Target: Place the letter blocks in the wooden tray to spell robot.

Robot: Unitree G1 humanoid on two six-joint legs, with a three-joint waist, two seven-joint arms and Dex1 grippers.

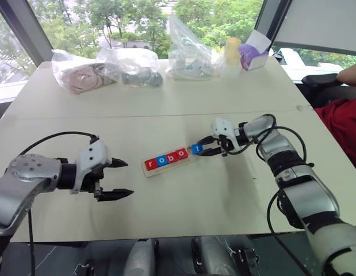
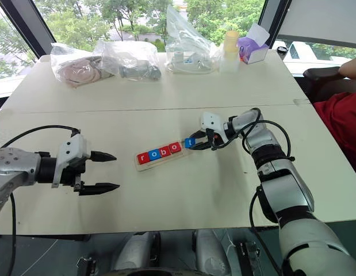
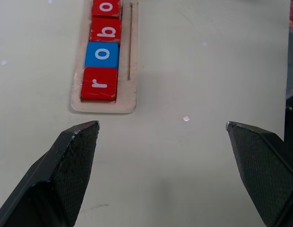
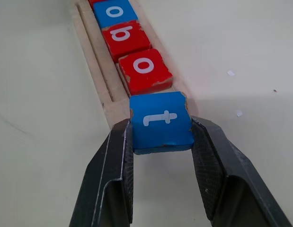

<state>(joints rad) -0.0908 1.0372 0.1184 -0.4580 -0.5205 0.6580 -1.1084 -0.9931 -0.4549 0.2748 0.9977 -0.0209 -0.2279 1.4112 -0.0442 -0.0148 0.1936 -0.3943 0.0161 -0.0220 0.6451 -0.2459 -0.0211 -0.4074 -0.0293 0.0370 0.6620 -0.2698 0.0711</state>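
Your right gripper (image 4: 161, 142) is clamped on the blue t block (image 4: 161, 122), one finger on each side of it. It holds the block at the right end of the tray (image 1: 166, 167), just beside the red o (image 4: 145, 69) that sits last in the row — whether the t rests in the tray or hangs just above it, you cannot tell. In the right wrist view the t overlaps the tray's end rim and lines up with the row.

The tray lies on the white table (image 1: 166, 213), near the middle, slanting so its right end sits a little farther from you than its left. In it, from left to right, you have a red r (image 3: 99, 83), a blue o (image 3: 102, 54), a red b (image 3: 105, 30) and the red o, touching one another in a line.

Your left gripper (image 1: 115, 179) hovers above the table to the left of the tray, well apart from it, fingers spread wide and holding nothing. It points toward the tray's left end.

At the far edge of the table lie several clear plastic bags (image 1: 103, 69), a pale yellow bottle (image 1: 232, 56) and a small purple-and-white box (image 1: 252, 53). At the right edge, a person's arm (image 1: 350, 75) and red garment (image 1: 344, 126) are in view.
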